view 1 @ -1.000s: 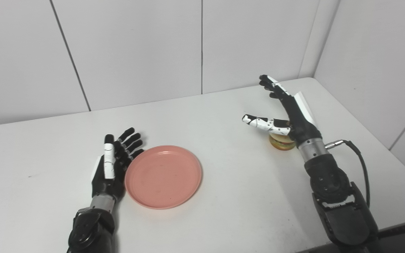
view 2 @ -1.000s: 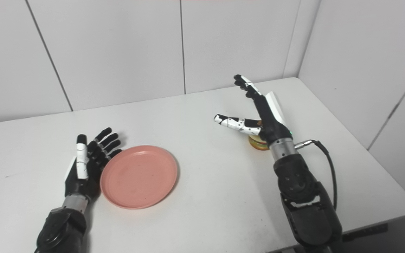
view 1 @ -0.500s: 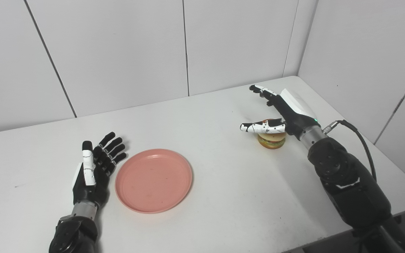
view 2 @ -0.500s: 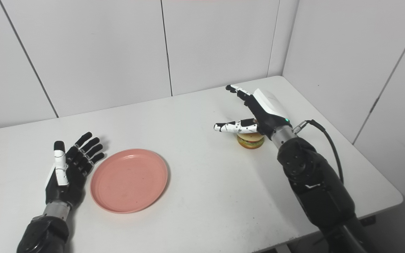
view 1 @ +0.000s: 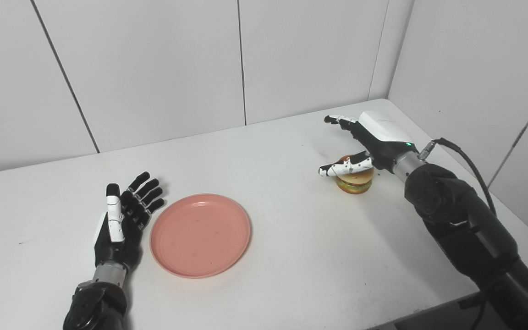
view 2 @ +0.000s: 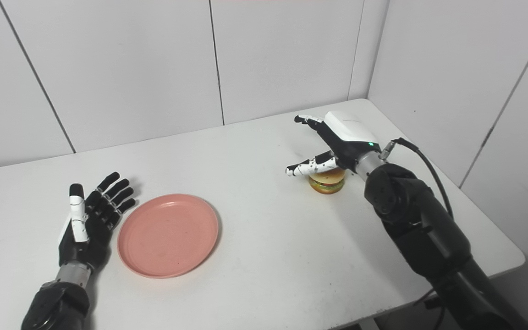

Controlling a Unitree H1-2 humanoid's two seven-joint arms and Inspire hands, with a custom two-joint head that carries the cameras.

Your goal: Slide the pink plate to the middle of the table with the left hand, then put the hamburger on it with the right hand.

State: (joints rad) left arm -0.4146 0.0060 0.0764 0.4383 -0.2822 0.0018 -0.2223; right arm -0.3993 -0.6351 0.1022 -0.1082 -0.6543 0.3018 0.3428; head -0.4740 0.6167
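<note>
Right robot hand rolled palm-down over hamburger.

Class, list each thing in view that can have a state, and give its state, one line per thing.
Pink plate: upright, empty, flat on the table.
Hamburger: on the table, not gripped.
Left robot hand: open, beside the plate.
Right robot hand: open, over the hamburger.
</note>
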